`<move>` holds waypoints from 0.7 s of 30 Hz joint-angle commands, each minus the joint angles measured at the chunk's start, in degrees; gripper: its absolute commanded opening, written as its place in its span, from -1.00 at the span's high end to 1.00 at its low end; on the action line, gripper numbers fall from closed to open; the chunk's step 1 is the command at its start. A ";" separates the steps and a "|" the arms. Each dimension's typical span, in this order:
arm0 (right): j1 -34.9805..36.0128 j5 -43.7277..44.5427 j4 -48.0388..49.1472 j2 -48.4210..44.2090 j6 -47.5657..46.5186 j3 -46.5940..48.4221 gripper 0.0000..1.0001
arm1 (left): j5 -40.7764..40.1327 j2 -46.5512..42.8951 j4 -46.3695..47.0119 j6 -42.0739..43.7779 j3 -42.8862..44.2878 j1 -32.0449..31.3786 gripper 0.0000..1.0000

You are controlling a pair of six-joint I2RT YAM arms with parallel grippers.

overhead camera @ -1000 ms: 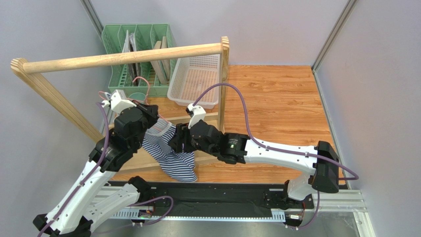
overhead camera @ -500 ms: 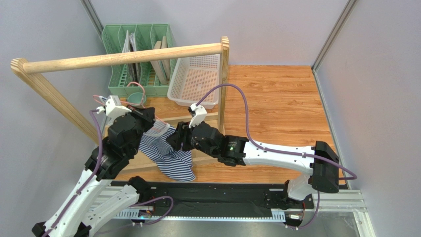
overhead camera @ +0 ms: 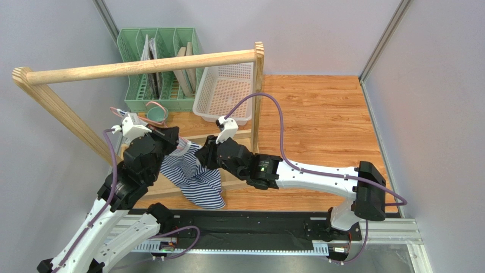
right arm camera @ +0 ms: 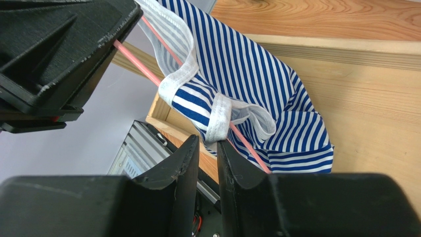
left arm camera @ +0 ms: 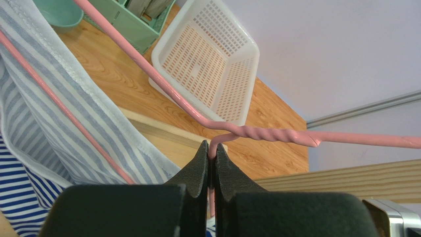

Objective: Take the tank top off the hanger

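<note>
Pink wire of the hanger crosses the left wrist view, its twisted neck right of centre; left gripper is clamped fully on the wire below that twist, pads pressed flat with only the wire between them; one hanger arm slants to the upper left, the other runs down into the left gripper, and the bottom bar runs down the left side inside the tank top, which fills the lower left of that view; white basket sits upper centre behind the wire. Top view: tank top hangs left of centre between the two wrists, lower hem bunched over the pale wooden base bar of the rack; wooden rail spans the upper left, well above the garment. Right wrist view: right gripper at bottom centre, jaws a narrow slit apart; a white-edged strap hangs over the pink wire and ends right at the fingertips; cannot tell whether the strap is pinched or only touching; striped body of the top spreads to the right over the wood.
</note>
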 commanded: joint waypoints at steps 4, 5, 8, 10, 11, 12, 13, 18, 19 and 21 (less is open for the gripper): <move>-0.57 4.53 -0.43 1.08 -0.35 3.13 0.83 | 2.10 -0.79 1.62 1.98 -0.45 0.04 1.00; -0.66 4.53 -0.43 0.99 -0.44 3.04 0.87 | 2.27 -0.88 1.53 1.98 -0.45 0.04 1.00; -0.66 3.83 0.01 0.82 -1.57 2.86 1.00 | 2.18 -0.88 1.62 1.63 -0.54 0.04 1.00; -0.48 2.25 0.10 0.64 -2.89 2.86 1.00 | 2.01 -0.79 1.62 1.54 -0.63 0.04 1.00; -0.57 1.72 0.01 0.55 -3.25 2.77 1.00 | 1.83 -0.71 1.62 1.45 -0.72 0.04 1.00; -0.48 1.11 -0.08 0.38 -3.51 2.43 1.00 | 1.66 -0.71 1.62 1.37 -0.80 0.04 1.00; -0.31 1.19 -0.25 -0.49 -3.60 2.16 1.00 | 1.40 -0.62 1.62 1.37 -0.81 0.04 1.00; 0.13 1.36 0.53 -5.85 -1.85 -4.85 1.00 | -1.15 -0.88 1.00 1.54 0.42 0.04 1.00; 0.22 1.36 0.80 -8.39 -1.15 -6.70 1.00 | -1.50 -0.88 0.74 1.54 0.77 0.04 1.00; 0.22 1.54 2.55 -10.86 0.44 -9.87 1.00 | -1.77 -0.80 0.04 1.19 2.09 0.04 1.00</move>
